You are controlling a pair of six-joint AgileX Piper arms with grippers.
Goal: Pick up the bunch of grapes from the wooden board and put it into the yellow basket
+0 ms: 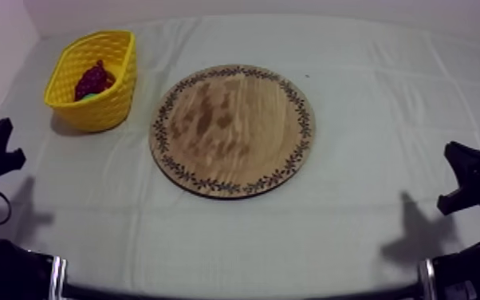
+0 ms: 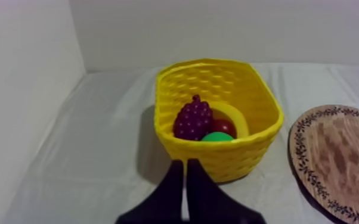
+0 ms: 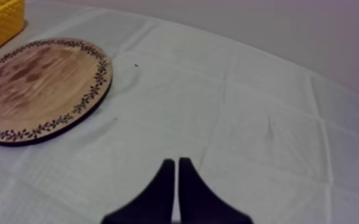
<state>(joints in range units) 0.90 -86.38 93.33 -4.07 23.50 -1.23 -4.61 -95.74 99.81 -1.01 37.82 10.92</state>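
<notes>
The dark purple bunch of grapes (image 1: 93,79) (image 2: 192,118) lies inside the yellow basket (image 1: 76,102) (image 2: 217,156) at the table's far left. The round wooden board (image 1: 234,129) (image 2: 337,161) (image 3: 39,83) with its patterned rim lies bare at the table's middle. My left gripper (image 1: 2,148) (image 2: 185,170) is raised at the left edge, shut on nothing, its fingers together as a wedge just short of the basket. At the right edge my right gripper (image 1: 465,175) (image 3: 176,167) is also shut on nothing, over bare cloth well apart from the board.
In the basket beside the grapes lie a small red fruit (image 2: 223,126), a green fruit (image 2: 216,137) and a yellow piece, perhaps the banana (image 2: 232,116). A wall stands close behind and left of the basket. Open cloth (image 1: 371,96) stretches right of the board.
</notes>
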